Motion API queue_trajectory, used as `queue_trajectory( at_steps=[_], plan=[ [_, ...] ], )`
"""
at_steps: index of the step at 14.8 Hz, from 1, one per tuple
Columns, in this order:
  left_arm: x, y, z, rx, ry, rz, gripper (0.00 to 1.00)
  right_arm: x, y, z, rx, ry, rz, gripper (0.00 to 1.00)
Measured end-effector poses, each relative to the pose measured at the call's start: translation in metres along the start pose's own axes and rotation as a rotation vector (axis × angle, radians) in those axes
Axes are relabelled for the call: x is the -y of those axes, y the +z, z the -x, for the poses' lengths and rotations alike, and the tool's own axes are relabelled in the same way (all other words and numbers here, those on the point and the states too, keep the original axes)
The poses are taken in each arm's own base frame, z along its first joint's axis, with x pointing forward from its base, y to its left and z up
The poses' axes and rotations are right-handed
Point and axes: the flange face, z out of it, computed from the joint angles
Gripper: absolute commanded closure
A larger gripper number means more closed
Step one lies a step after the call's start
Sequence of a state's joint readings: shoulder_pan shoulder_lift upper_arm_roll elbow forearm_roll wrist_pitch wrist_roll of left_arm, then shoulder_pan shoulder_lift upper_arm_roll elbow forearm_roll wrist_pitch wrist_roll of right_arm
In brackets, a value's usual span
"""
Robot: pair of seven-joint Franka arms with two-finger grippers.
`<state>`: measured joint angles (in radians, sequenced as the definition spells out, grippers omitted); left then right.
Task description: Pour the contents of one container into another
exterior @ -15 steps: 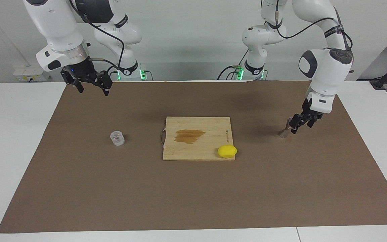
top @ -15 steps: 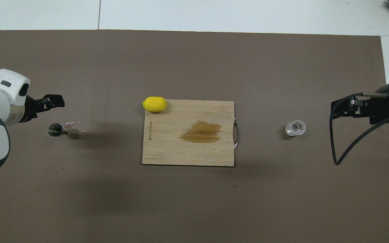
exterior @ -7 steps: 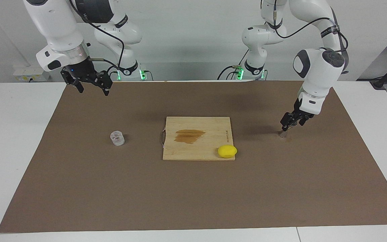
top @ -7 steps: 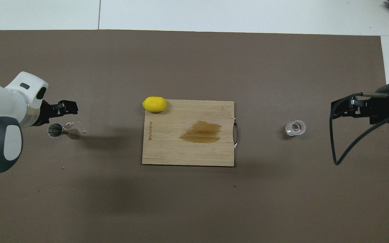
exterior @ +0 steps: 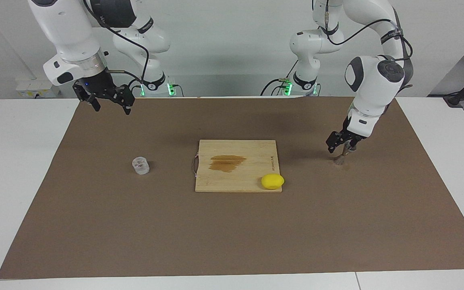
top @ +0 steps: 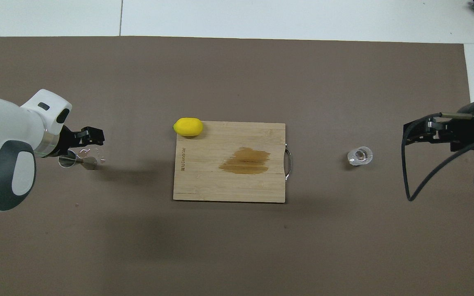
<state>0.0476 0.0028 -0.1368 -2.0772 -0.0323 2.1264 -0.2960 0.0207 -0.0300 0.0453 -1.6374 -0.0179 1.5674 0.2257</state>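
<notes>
brown mat (exterior: 135,225): jigger (exterior: 340,159) under left end effector (exterior: 338,144)

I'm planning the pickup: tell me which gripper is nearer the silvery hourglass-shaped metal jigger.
Left. The left gripper hangs just above the silvery hourglass-shaped metal jigger; the right gripper waits raised at the table's other end.

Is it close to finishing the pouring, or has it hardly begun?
Hardly begun. Nothing looks done: the glass cup stands alone on the brown mat, and no tool holds anything. In hand: the left tool, open, is right at the metal jigger standing on the mat. The right tool, open, waits in the air, apart from the cup. Gripping, carrying and pouring all remain.
</notes>
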Motion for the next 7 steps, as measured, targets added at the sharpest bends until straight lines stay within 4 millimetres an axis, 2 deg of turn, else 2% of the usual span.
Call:
queue_trajectory(
  at_steps=[3,7],
  plan=[
    [0.028,-0.004,-0.011,0.016,0.038,0.144,0.0,0.0,0.0,0.0,0.0,0.0,0.0,0.0],
    [0.07,-0.003,-0.028,-0.032,0.337,0.229,0.0,0.0,0.0,0.0,0.0,0.0,0.0,0.0]
  ],
)
